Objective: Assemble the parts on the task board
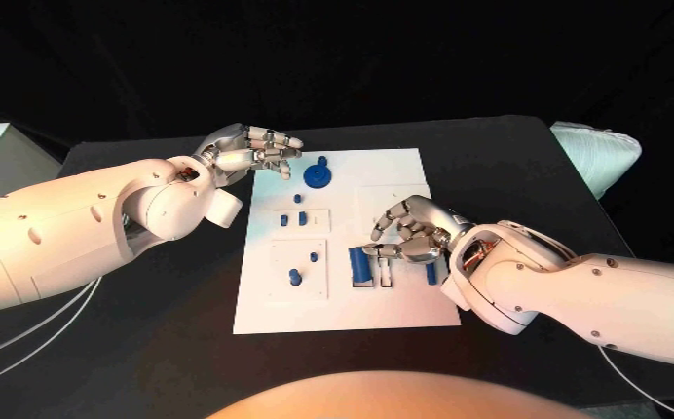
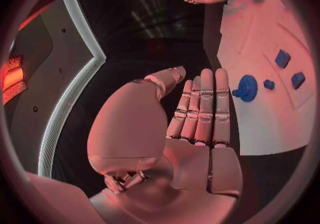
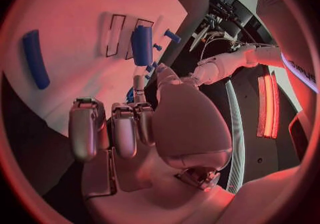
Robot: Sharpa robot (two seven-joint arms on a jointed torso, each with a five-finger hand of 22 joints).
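Board [image 1: 407, 171], centre frame: my right hand [image 1: 410, 236] curls over a blue bar [image 1: 385, 266], grip unclear; left hand [image 1: 253, 154] open beside the round disc [image 1: 318, 177]. Next, I judge: seat the bar.

Board: I see a flat white rectangular task board [image 1: 407, 171] marked with thin dark outlined rectangles.
Parts: round blue gear-shaped part [image 1: 318, 177], long blue bar-shaped part [image 1: 361, 265], small blue block parts [image 1: 292, 218].
Table: matte black table [image 1: 155, 341].
Hands: silver metal left hand [image 1: 256, 151], silver metal right hand [image 1: 410, 232].
Arms: both glossy white.
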